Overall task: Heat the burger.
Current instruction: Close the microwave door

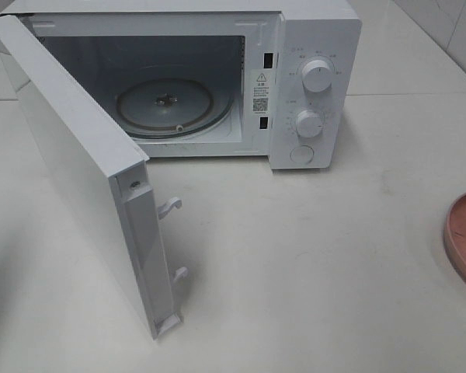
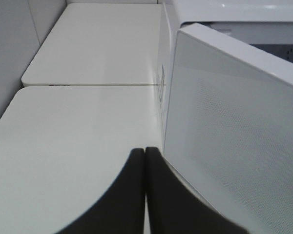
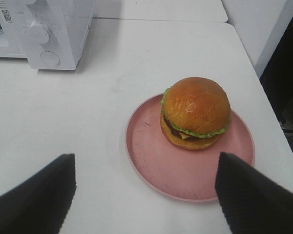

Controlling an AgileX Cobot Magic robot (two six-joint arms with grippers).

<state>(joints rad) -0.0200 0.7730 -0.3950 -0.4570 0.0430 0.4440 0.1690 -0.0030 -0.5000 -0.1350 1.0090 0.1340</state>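
The burger (image 3: 195, 109), with a glossy brown bun, green lettuce and a dark patty, sits on a pink plate (image 3: 149, 146) in the right wrist view. My right gripper (image 3: 144, 161) hovers open just short of the plate, its two dark fingers spread wide and nothing between them. In the exterior high view only the plate's edge (image 1: 462, 241) shows at the far right, and neither gripper appears. My left gripper (image 2: 145, 156) is shut and empty, its fingers pressed together, close beside the outer face of the microwave door (image 2: 234, 136).
The white microwave (image 1: 318, 47) stands at the back with its door (image 1: 70, 155) swung wide open to the left. A bare glass turntable (image 1: 167, 105) lies inside. Two knobs and a button sit on its right panel. The table edge runs right of the plate.
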